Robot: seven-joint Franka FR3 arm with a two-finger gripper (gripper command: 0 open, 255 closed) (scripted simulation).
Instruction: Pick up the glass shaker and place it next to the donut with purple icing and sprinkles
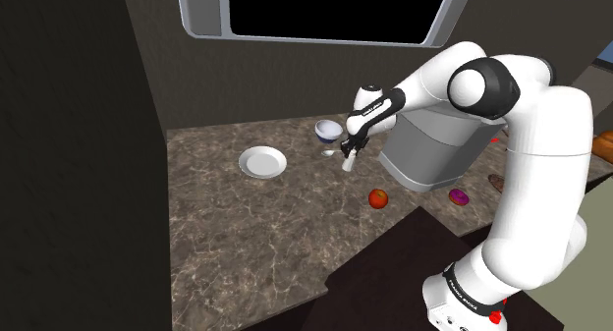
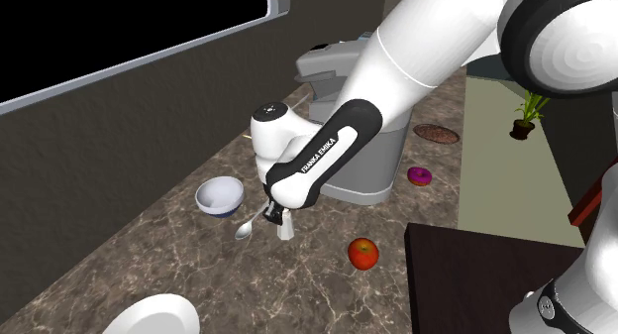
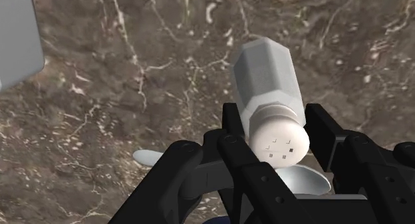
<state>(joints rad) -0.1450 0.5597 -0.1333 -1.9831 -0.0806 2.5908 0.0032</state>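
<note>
Clasps the shaker [image 3: 266,76] with the pincer [image 3: 274,126], one black finger [image 3: 234,126] pressed to each side of the neck under the white perforated cap. Keeps the pale faceted body upright below the fingertips, low over the brown marbled desk [image 1: 226,231]; cannot tell whether the base touches the surface. Reaches there on a white arm, up and leftward in the shoulder view, down from the upper right in the second exterior view.

Just beside the shaker, a spoon [image 2: 246,228], lying flat with its bowl end toward the second exterior view's left. Near that, toward the wall, a white bowl [image 2: 219,195] with a blue base. Farther to the shoulder view's left, a white plate [image 1: 262,162]. Close behind the pincer, a grey appliance [image 1: 427,152] against the wall.

On the appliance's other side, well apart from the shaker, the purple-iced donut [image 1: 459,195], flat on the desk. Between shaker and donut, nearer the desk's front edge, a red fruit [image 1: 378,197]. Beyond the donut, a flat brown round [image 2: 436,134]. Above the wall, a window frame [image 1: 201,15] around a black area.
</note>
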